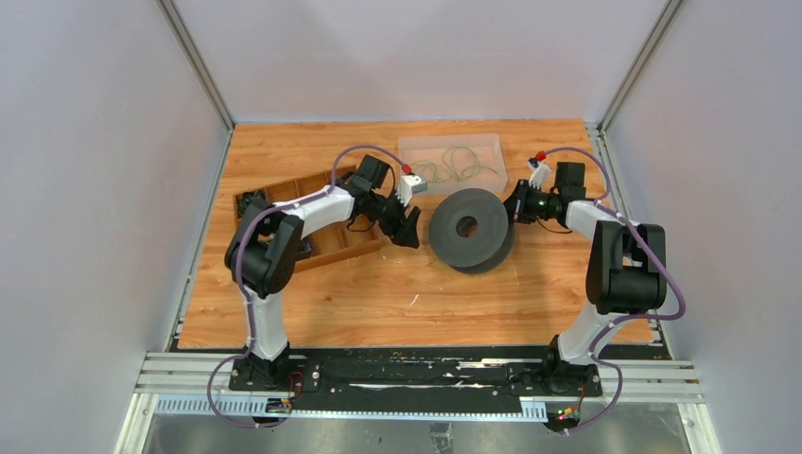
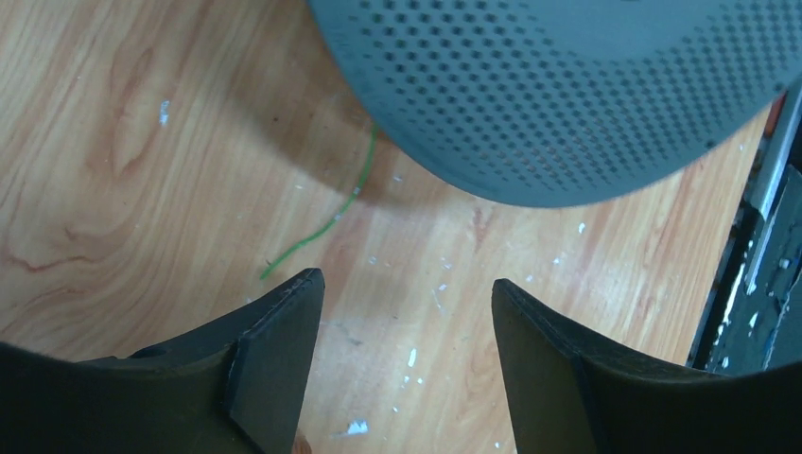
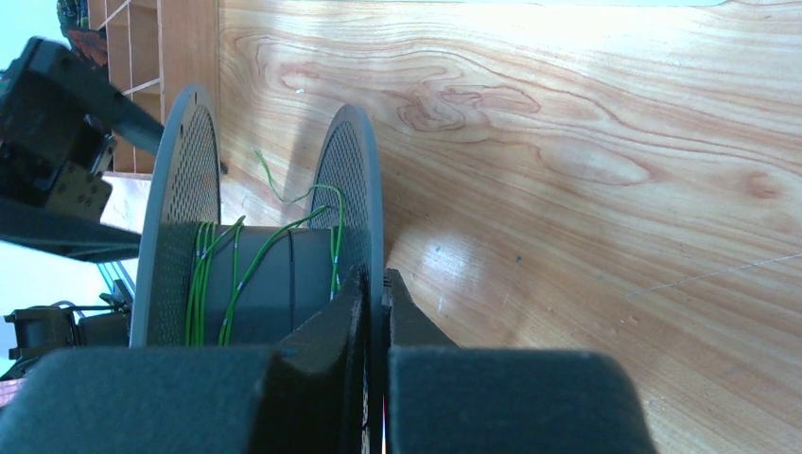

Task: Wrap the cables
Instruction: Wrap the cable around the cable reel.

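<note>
A grey perforated spool (image 1: 470, 230) stands tilted at the table's middle. My right gripper (image 3: 375, 279) is shut on the rim of one of its flanges (image 3: 352, 189). A thin green cable (image 3: 232, 274) is wound a few turns round the spool's core, with a loose end (image 3: 274, 189) sticking up. More thin green cables (image 1: 454, 166) lie looped in a clear tray. My left gripper (image 2: 407, 288) is open and empty just left of the spool (image 2: 567, 95), above the wood. The spool cable's loose end (image 2: 326, 222) sticks out in the air in front of its fingers.
A clear plastic tray (image 1: 492, 144) sits behind the spool. A wooden compartment box (image 1: 326, 236) lies under my left arm, with a small black bundle (image 1: 248, 200) at its far left end. Grey walls close in three sides.
</note>
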Available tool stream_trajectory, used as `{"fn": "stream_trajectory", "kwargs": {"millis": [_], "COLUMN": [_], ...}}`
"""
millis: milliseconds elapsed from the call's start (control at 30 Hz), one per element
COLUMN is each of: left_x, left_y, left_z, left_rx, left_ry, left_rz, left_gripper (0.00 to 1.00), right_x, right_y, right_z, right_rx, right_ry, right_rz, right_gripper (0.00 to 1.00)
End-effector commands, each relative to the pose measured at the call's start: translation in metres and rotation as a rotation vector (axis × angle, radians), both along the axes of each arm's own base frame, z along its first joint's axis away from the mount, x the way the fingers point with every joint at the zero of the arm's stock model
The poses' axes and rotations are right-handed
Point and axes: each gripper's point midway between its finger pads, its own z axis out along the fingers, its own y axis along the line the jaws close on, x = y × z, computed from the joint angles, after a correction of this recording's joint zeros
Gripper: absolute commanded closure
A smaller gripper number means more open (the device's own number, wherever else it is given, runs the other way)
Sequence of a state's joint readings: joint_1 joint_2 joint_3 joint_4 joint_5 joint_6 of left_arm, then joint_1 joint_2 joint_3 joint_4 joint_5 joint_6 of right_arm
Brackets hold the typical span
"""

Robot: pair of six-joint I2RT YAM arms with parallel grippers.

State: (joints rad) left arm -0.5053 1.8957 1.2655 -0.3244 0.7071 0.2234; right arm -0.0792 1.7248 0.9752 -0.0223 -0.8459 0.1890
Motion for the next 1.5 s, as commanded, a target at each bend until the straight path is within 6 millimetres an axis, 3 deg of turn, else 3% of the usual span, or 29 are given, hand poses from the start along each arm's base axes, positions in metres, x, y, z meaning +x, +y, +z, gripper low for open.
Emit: {"fn": "stream_trajectory", "kwargs": {"millis": [0,200,400,533,733,900,1100,1467], "left_x": [0.02,0.035,0.029,0.014,-0.023,-0.054,-0.066,-0.079], "left_y": [-0.003,-0.008,-0.006,-0.002,0.006,0.0,-0.016,-0.04], "left_z": [-0.009,-0.019,-0.038,-0.05,-0.064,-0.07,-0.068,-0.068], "left_rx": [-0.028,-0.037,-0.014,-0.001,0.024,0.022,-0.016,-0.105], "left_ry": [0.103,0.112,0.167,0.226,0.329,0.397,0.434,0.464], "left_rz": [0.079,0.109,0.129,0.129,0.108,0.057,0.024,0.061], "left_gripper": [0.29,0.29,0.3,0.33,0.43,0.48,0.5,0.5], "right_x": [0.001,-0.001,0.0,-0.001,-0.002,-0.001,-0.006,-0.01], "right_y": [-0.022,-0.021,-0.021,-0.022,-0.026,-0.028,-0.029,-0.035], "right_z": [-0.024,-0.025,-0.022,-0.024,-0.039,-0.047,-0.054,-0.06], "right_rx": [-0.162,-0.154,-0.151,-0.148,-0.145,-0.152,-0.166,-0.195], "right_ry": [-0.021,-0.015,-0.019,0.007,0.071,0.089,0.115,0.171], "right_rz": [-0.012,-0.009,-0.014,-0.042,-0.13,-0.155,-0.115,-0.109], "right_gripper": [0.99,0.99,0.99,0.99,0.99,0.99,0.97,0.81]}}
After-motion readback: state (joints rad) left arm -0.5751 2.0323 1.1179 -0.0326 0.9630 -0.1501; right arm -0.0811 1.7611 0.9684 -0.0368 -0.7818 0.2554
